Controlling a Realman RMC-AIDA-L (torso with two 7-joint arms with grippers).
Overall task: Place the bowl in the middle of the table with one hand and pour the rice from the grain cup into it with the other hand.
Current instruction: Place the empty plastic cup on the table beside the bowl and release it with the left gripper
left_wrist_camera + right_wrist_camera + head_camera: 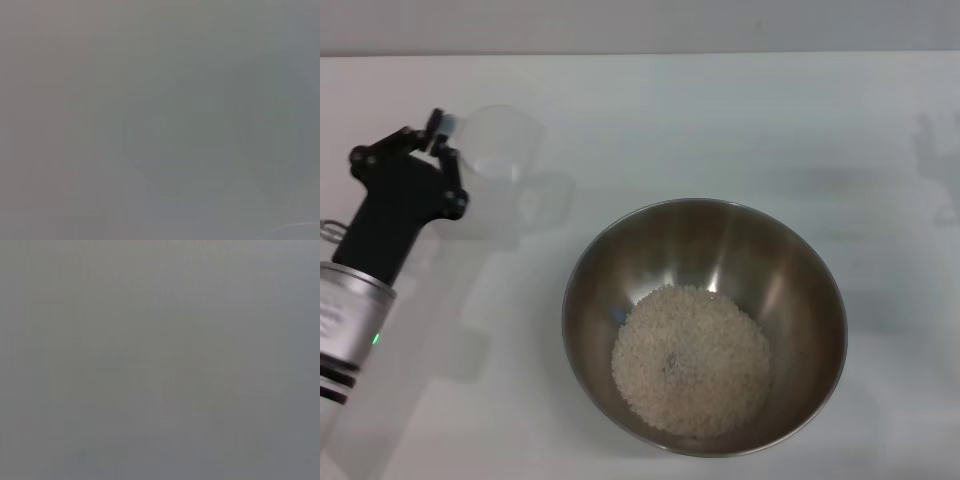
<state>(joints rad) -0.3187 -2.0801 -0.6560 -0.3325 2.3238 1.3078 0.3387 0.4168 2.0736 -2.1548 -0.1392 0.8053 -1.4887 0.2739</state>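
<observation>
**Rice in the steel bowl, cup at the left gripper**

Rice [690, 358], a pale grainy heap, fills the bottom of the round brushed-steel bowl [705, 325] you see near the middle of the flat white table [740, 120]. Your left gripper [437, 137], black with thin fingers, sits far left with its tips narrowed on the handle of the translucent grain cup [503, 150], well apart from the bowl. Bare tabletop lies between them. Both wrist views show you only grey blur.

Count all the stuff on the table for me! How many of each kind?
Steel bowl: 1
Heap of rice, inside the bowl: 1
Clear grain cup: 1
Left gripper, at the cup: 1
Total: 4
</observation>
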